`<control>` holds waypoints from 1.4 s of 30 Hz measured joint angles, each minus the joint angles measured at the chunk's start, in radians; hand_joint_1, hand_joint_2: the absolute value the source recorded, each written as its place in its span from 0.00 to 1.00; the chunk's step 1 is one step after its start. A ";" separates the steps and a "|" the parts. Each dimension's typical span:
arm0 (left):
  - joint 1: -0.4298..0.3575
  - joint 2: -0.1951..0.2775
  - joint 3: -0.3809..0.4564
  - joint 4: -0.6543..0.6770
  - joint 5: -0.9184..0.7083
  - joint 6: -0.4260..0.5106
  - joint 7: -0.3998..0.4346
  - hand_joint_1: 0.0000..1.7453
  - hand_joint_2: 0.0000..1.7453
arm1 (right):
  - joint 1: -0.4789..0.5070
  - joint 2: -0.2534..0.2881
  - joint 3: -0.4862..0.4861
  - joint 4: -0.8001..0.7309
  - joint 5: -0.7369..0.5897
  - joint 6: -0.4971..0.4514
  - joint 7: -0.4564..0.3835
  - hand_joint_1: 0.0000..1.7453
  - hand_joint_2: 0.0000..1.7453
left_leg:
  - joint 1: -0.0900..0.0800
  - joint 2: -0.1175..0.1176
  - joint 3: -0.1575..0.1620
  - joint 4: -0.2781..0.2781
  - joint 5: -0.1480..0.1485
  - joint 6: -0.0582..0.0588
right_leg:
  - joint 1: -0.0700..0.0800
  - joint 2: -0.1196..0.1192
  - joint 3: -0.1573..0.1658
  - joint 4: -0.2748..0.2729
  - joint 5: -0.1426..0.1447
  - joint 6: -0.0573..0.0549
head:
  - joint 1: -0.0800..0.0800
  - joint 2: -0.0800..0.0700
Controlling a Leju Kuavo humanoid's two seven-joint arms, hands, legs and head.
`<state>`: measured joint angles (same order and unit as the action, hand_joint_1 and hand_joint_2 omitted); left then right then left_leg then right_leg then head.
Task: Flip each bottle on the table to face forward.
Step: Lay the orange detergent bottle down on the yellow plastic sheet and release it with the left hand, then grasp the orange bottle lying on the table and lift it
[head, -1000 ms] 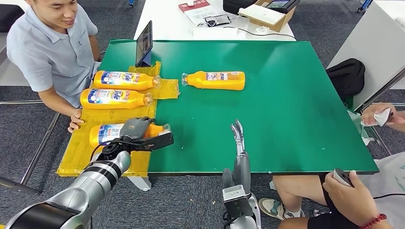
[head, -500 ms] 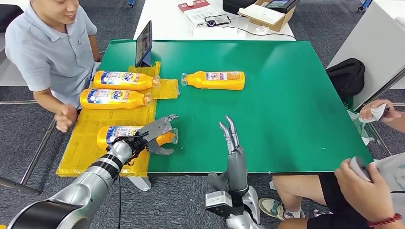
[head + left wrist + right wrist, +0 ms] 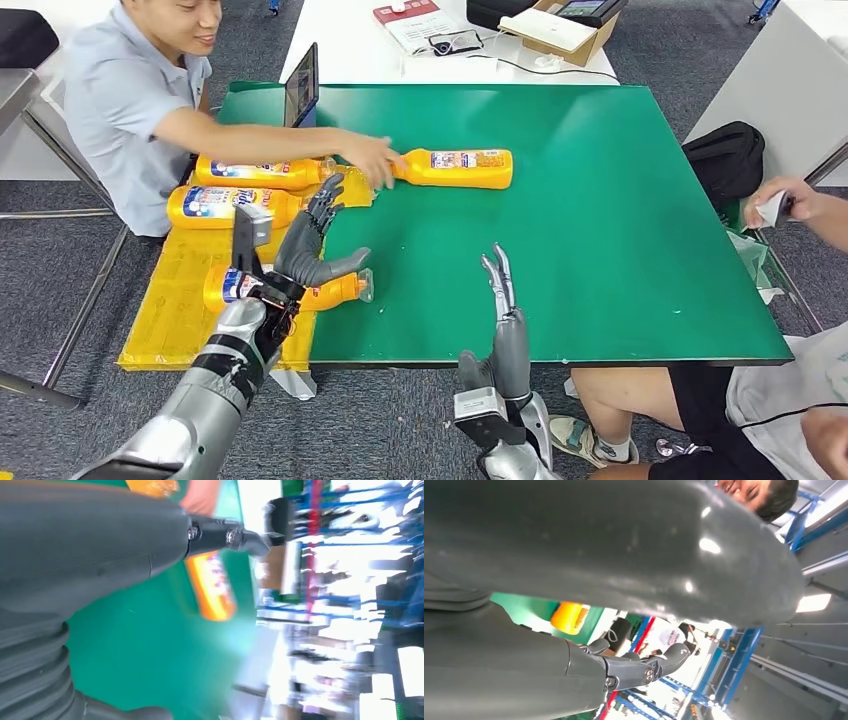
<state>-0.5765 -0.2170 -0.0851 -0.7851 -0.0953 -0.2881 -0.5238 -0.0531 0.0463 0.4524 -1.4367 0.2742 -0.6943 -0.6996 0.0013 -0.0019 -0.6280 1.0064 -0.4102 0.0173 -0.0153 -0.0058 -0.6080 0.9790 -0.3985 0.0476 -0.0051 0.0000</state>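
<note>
Bottles lie on their sides on the green bench (image 3: 600, 220): three on a yellow mat (image 3: 170, 300) at its left side, one alone (image 3: 455, 167) on bare green farther back. The near mat bottle (image 3: 290, 290) lies just under the left hand (image 3: 310, 240), which is raised with fingers spread and holds nothing. Behind it lie the middle bottle (image 3: 215, 205) and the far one (image 3: 260, 170). A person's hand (image 3: 372, 160) touches the neck of the lone bottle. The right hand (image 3: 500, 300) stands at the near edge, fingers straight, pointing up, empty.
</note>
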 joint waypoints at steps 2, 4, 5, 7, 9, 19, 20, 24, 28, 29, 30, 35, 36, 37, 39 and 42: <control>0.027 -0.012 0.015 -0.056 0.021 -0.009 0.008 0.00 1.00 | 0.001 -0.005 0.000 -0.002 -0.007 0.001 0.000 0.00 0.00 | 0.000 0.000 0.000 0.000 0.000 0.000 | 0.000 0.000 0.000 0.000 0.000 0.000 | 0.000 0.000; 0.054 -0.018 0.024 -0.104 0.075 -0.011 0.014 0.00 1.00 | 0.001 -0.009 0.000 -0.002 -0.026 0.033 0.000 0.00 0.25 | 0.000 0.000 0.000 0.000 0.000 0.000 | 0.000 0.000 0.000 0.000 0.000 0.000 | 0.000 0.000; 0.074 -0.019 0.025 -0.133 0.123 -0.006 0.016 0.00 1.00 | 0.001 -0.011 -0.003 0.000 -0.037 0.071 0.000 0.00 0.50 | 0.000 0.000 0.000 0.000 0.000 0.000 | 0.000 0.000 0.000 0.000 0.000 0.000 | 0.000 0.000; 0.128 -0.021 0.025 -0.204 0.237 0.019 0.018 0.00 1.00 | 0.005 -0.018 -0.022 0.012 -0.021 0.164 0.000 0.00 1.00 | 0.000 0.002 0.001 0.000 -0.001 0.000 | 0.000 0.001 0.000 0.000 0.000 0.000 | 0.000 0.000; 0.204 -0.021 0.020 -0.294 0.338 0.056 0.014 0.00 1.00 | 0.017 -0.030 -0.061 0.030 0.052 0.214 0.000 0.00 1.00 | 0.000 0.001 0.001 0.000 -0.001 0.000 | 0.000 0.001 0.000 0.000 0.000 0.000 | 0.000 0.000; 0.524 -0.021 -0.011 -0.640 0.290 0.304 -0.098 0.00 1.00 | 0.025 -0.115 -0.342 0.132 0.323 0.336 0.126 0.00 1.00 | -0.001 -0.001 -0.001 0.000 -0.003 0.002 | -0.001 0.000 0.000 -0.001 -0.001 0.000 | 0.000 0.000; 0.533 -0.021 -0.017 -0.656 0.239 0.351 -0.114 0.00 1.00 | 0.015 -0.121 -0.358 0.152 0.344 0.336 0.135 0.00 1.00 | -0.001 -0.001 -0.001 0.000 -0.002 0.002 | -0.001 0.000 0.000 -0.001 -0.001 0.001 | 0.000 0.000; 0.543 -0.021 -0.053 -0.692 0.115 0.476 -0.144 0.00 1.00 | -0.045 -0.129 -0.380 0.246 0.387 0.339 0.148 0.00 1.00 | -0.001 -0.001 -0.001 0.000 -0.001 0.002 | -0.001 0.000 0.000 -0.001 0.000 0.001 | 0.000 0.000; 0.541 -0.021 -0.084 -0.700 0.080 0.523 -0.158 0.00 1.00 | -0.103 -0.129 -0.380 0.335 0.396 0.342 0.144 0.00 1.00 | -0.001 -0.001 -0.001 0.000 -0.001 0.002 | -0.001 0.000 0.000 -0.001 0.000 0.001 | 0.000 0.000; 0.541 -0.020 -0.089 -0.700 0.078 0.526 -0.159 0.00 1.00 | -0.113 -0.128 -0.380 0.351 0.396 0.342 0.144 0.00 1.00 | -0.001 -0.001 -0.001 0.000 -0.001 0.002 | -0.001 0.000 0.000 -0.001 0.000 0.001 | 0.000 0.000; 0.541 -0.020 -0.092 -0.700 0.077 0.528 -0.159 0.00 1.00 | -0.121 -0.127 -0.380 0.365 0.398 0.342 0.144 0.00 1.00 | -0.001 -0.001 -0.001 0.000 -0.001 0.002 | -0.001 0.000 0.000 -0.001 0.000 0.001 | 0.000 0.000; 0.530 -0.019 -0.099 -0.688 0.081 0.558 -0.137 0.00 1.00 | -0.159 -0.125 -0.375 0.434 0.418 0.337 0.152 0.00 1.00 | -0.001 -0.001 -0.001 0.000 -0.001 0.002 | -0.001 0.000 0.000 -0.001 0.000 0.001 | 0.000 0.000; 0.526 -0.019 -0.100 -0.683 0.082 0.561 -0.134 0.00 1.00 | -0.169 -0.125 -0.374 0.450 0.421 0.334 0.154 0.00 1.00 | -0.001 -0.001 -0.001 0.000 -0.001 0.002 | -0.001 0.000 0.000 -0.001 0.000 0.001 | 0.000 0.000; 0.521 -0.019 -0.100 -0.676 0.083 0.564 -0.132 0.00 1.00 | -0.180 -0.125 -0.373 0.466 0.424 0.332 0.155 0.00 1.00 | -0.001 -0.001 -0.001 0.000 -0.001 0.002 | -0.001 0.000 0.000 -0.001 0.000 0.001 | 0.000 0.000; 0.513 -0.019 -0.102 -0.663 0.084 0.571 -0.129 0.00 1.00 | -0.203 -0.125 -0.367 0.503 0.435 0.328 0.157 0.00 1.00 | -0.001 -0.001 -0.001 0.000 -0.001 0.002 | -0.001 0.000 0.000 -0.001 0.000 0.001 | 0.000 0.000; 0.502 -0.019 -0.106 -0.646 0.084 0.577 -0.127 0.00 1.00 | -0.230 -0.125 -0.356 0.551 0.451 0.327 0.157 0.00 1.00 | -0.001 -0.001 -0.001 0.000 -0.001 0.002 | -0.001 0.000 0.000 -0.001 0.000 0.001 | 0.000 0.000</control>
<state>-0.0744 -0.2356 -0.1911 -1.4306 -0.0114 0.2891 -0.6512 -0.2835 -0.0783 0.0964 -0.8856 0.7248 -0.3670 -0.5424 0.0000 -0.0031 -0.6291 1.0063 -0.4111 0.0191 -0.0165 -0.0061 -0.6083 0.9782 -0.3985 0.0483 -0.0053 0.0000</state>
